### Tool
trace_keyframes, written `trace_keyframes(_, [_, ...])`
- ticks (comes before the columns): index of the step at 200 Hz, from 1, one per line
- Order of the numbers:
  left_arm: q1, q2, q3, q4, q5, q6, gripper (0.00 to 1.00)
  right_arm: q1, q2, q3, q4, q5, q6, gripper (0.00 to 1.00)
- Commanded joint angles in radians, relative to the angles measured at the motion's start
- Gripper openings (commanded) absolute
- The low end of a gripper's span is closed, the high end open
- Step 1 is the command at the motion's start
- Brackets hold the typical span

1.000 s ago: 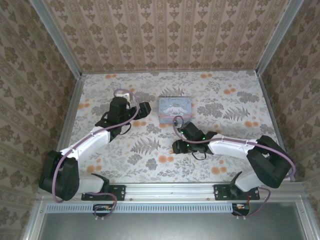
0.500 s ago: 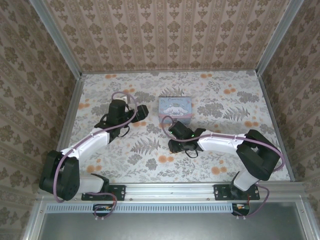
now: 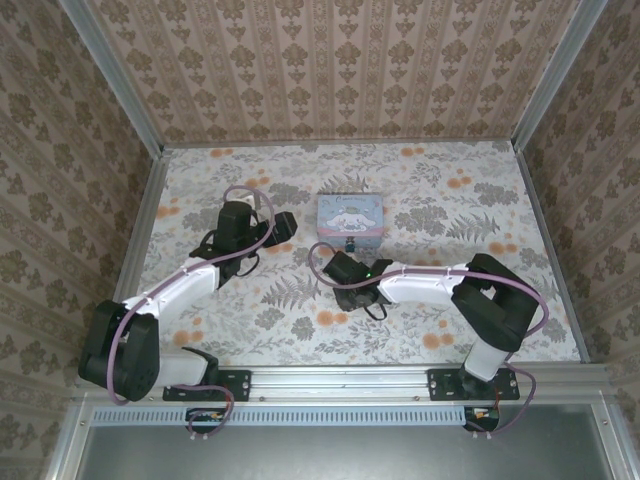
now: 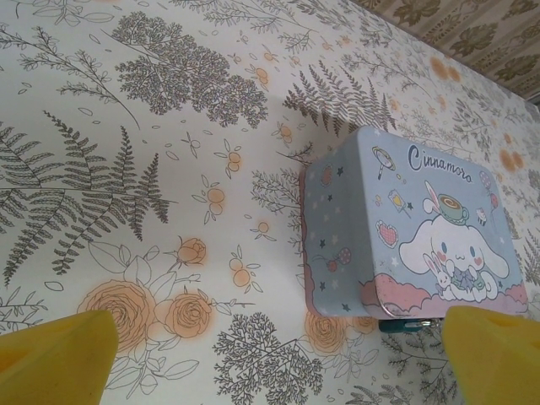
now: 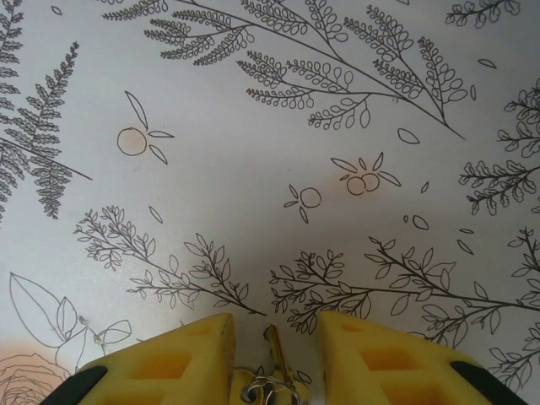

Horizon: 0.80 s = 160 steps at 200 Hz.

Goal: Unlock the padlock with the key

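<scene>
Swung further left since a second ago: right gripper [image 5: 274, 319], slightly parted around the key [image 5: 273, 341] at bottom centre, hold impossible to tell. Left gripper [image 4: 272, 337] gaping wide; padlock [image 4: 409, 325] lower right, touching the Cinnamoroll tin [image 4: 405, 228].

The tin [image 4: 396, 219] hides most of the padlock [image 4: 411, 325]; we see just a teal edge. The bottom edge cuts the key [image 5: 274, 344] and its ring [image 5: 268, 390]; whether the right fingers [image 5: 177, 359] grip it, we cannot tell.

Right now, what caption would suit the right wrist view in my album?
Two yellow fingers flank a small gold-toned key on its ring, just above a fern-printed mat.
</scene>
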Motion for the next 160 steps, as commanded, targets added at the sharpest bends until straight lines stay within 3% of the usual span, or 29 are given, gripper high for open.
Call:
trace_keyframes(1, [0.002,-0.004,-0.010,0.031,0.015,-0.006,1.00,0.008,-0.003,-0.017,-0.060,0.047,0.032,0.33])
trace_keyframes(81, [0.003,0.002,-0.009,0.035,0.014,-0.009,1.00,0.007,-0.017,-0.057,-0.062,0.063,0.041,0.24])
trace_keyframes(125, [0.002,0.005,-0.003,0.037,0.014,-0.008,1.00,0.005,-0.054,-0.099,-0.055,0.052,0.057,0.34])
trace_keyframes(160, [0.003,0.014,0.006,0.035,0.015,-0.006,1.00,0.008,-0.071,-0.124,-0.028,0.018,0.060,0.35])
